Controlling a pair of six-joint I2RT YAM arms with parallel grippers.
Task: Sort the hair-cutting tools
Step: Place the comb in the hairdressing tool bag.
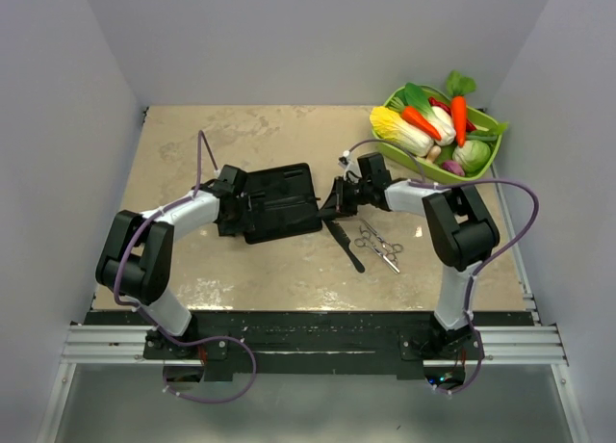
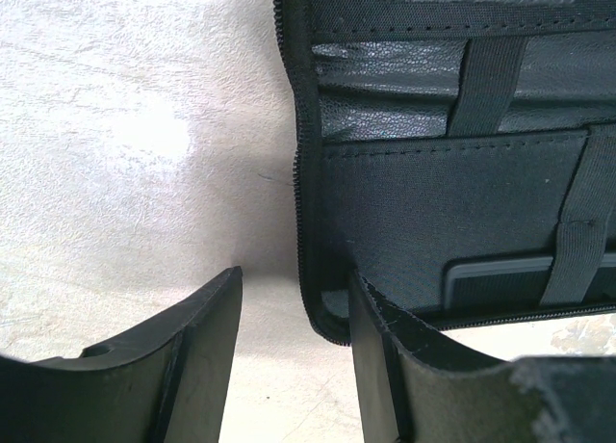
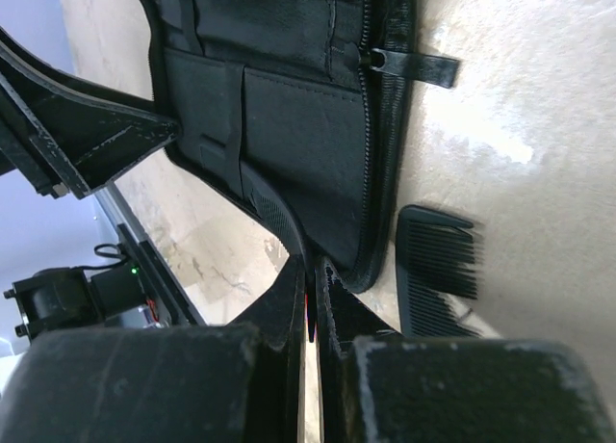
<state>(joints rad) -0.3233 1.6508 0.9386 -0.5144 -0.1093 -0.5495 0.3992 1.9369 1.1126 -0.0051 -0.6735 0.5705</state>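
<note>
A flat black case [image 1: 279, 202] lies open in the middle of the table. My right gripper [image 1: 332, 204] sits at its right edge. It is shut [image 3: 313, 270] on a slim black comb [image 3: 272, 210] that curves from the jaws into the case's [image 3: 289, 125] pocket. Another black comb [image 1: 344, 243] [image 3: 438, 270] lies on the table just right of the case. Silver scissors [image 1: 378, 241] lie close together beside that comb. My left gripper [image 1: 234, 210] is open [image 2: 295, 274] at the case's [image 2: 433, 212] left corner, one finger over the case and the other over the table.
A green basket [image 1: 430, 172] of toy vegetables stands at the back right corner. White walls close in the table on three sides. The case's zipper pull [image 3: 419, 65] sticks out onto the table.
</note>
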